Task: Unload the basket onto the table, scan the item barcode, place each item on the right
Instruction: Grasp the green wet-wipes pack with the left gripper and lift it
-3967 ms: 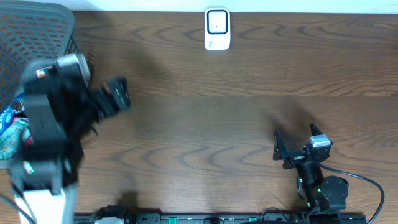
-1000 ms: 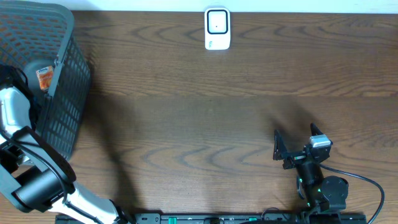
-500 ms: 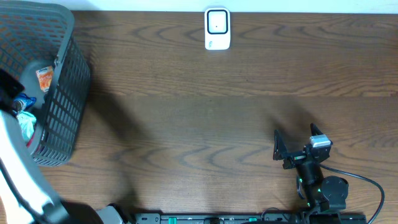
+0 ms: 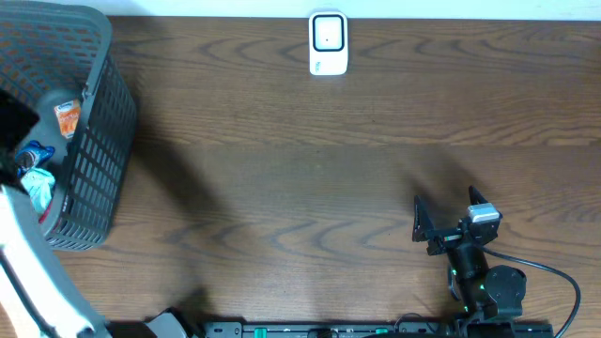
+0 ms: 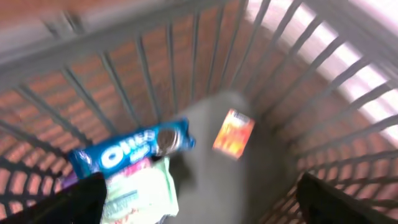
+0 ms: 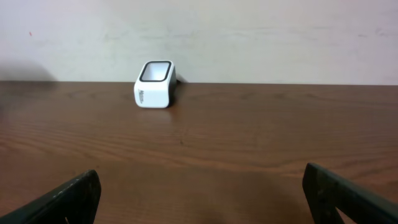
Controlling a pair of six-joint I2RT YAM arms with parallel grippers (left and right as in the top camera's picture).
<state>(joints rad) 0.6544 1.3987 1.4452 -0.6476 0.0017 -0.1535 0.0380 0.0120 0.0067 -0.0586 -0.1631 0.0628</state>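
Dark wood-grain table (image 4: 310, 169) is carrying a grey plastic lattice basket (image 4: 94, 150) at its left end. Left claw (image 5: 202, 190), having just swung in over it, is spreading wide and empty; right claw (image 6: 199, 186) is idling open. Small white boxy scanner (image 4: 328, 43) is waiting well apart, while the glossy blue Oreo pack (image 5: 130, 149) is lying inside the basket, unpicked.

Oreo pack (image 5: 130, 152) blurry, L wrist view (basket (image 4: 94, 150) partly off overhead's L edge)
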